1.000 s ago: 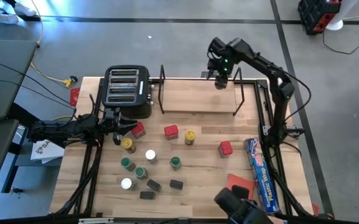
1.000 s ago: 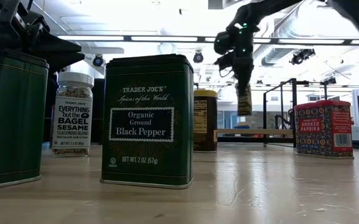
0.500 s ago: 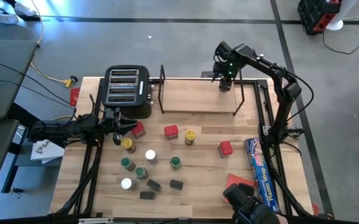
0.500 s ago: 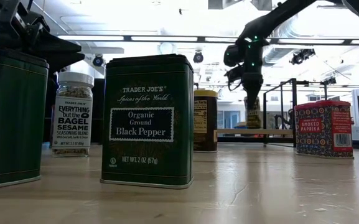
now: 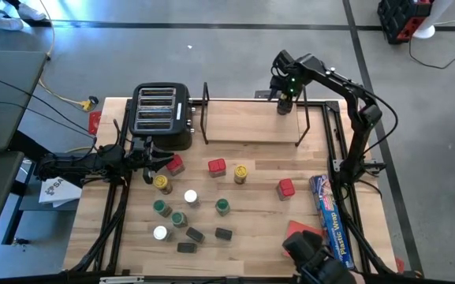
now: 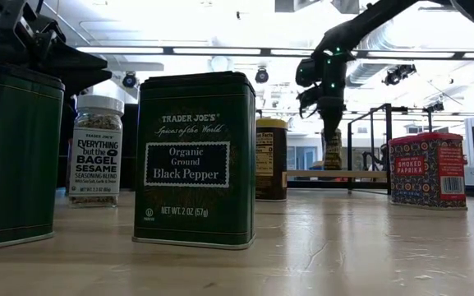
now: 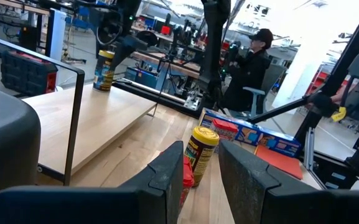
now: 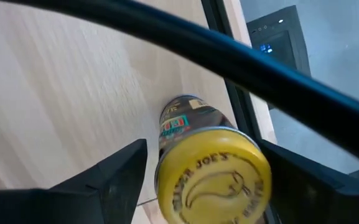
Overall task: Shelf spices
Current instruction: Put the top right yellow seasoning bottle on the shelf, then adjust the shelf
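Since half a second back the right arm has barely shifted; a second back it held the yellow-lidded glass spice jar (image 8: 207,163) above the board, and now the jar stands low at the far right corner of the black wire-frame shelf with the light wooden base board (image 5: 251,122). Right gripper (image 5: 284,106) straddles the jar, dark fingers (image 8: 114,171) set wide to either side of the lid; contact cannot be told from the wrist view. A black frame wire crosses that view, cutting off the board behind it.

Shelf holds that one jar only. Every other spice sits loose on the pale wooden table (image 5: 259,213): red-topped tins, two more yellow-lidded jars (image 5: 240,174), green and white tops, three small black ones near the front.

Left gripper (image 5: 154,161) waits beside the black slotted toaster (image 5: 162,117), fingers apart on nothing.

Low view: the green black-pepper tin (image 6: 194,159) blocks much of the table; the shelf shows small beyond it.
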Robot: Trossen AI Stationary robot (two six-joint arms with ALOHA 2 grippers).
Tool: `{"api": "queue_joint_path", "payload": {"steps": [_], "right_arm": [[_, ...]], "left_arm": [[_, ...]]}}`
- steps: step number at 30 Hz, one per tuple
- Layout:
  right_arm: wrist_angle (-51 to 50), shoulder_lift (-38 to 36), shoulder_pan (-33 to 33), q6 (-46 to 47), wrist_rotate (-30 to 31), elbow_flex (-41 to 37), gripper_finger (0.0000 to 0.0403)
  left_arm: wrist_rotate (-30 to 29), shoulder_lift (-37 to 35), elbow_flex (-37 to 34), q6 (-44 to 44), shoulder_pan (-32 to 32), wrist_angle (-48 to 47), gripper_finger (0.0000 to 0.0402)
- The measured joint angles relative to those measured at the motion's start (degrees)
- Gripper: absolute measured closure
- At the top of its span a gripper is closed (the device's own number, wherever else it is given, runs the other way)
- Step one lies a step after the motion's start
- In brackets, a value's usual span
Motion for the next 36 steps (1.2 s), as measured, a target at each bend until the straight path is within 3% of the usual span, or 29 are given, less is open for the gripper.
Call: {"api": "queue_joint_path", "payload": {"steps": [2,7,12,18,23,30,36], "right_arm": [[-2.3,-0.25,0.16,0.32,0.74,2.43,0.0109],[-8.62,-3.11,1.97,3.99,10.58,9.58,0.0108],[-11.99,-10.15,6.41,10.74,11.35,11.18,0.0108],[-11.39,-21.03,16.47,17.64,10.3,1.32,0.012],[-5.9,-28.46,29.04,26.32,3.59,-11.04,0.0126],[-1.56,-29.68,45.77,42.08,-0.85,-22.28,0.0126],[-5.4,-29.73,46.72,47.56,-0.66,-31.08,0.0136]], "left_arm": [[0.0,0.01,0.0,-0.01,0.0,0.0,0.0305],[0.0,0.01,0.0,-0.03,-0.01,0.0,0.0305],[-0.02,-0.01,0.0,-0.05,-0.01,0.04,0.0305],[-0.02,-0.01,0.0,-0.03,0.01,0.04,0.0305],[-0.01,0.0,0.0,-0.01,0.0,0.04,0.0305],[-0.02,0.01,0.0,0.01,0.0,0.09,0.0305],[-1.19,-0.01,0.0,0.01,-0.01,0.17,0.0305]]}}
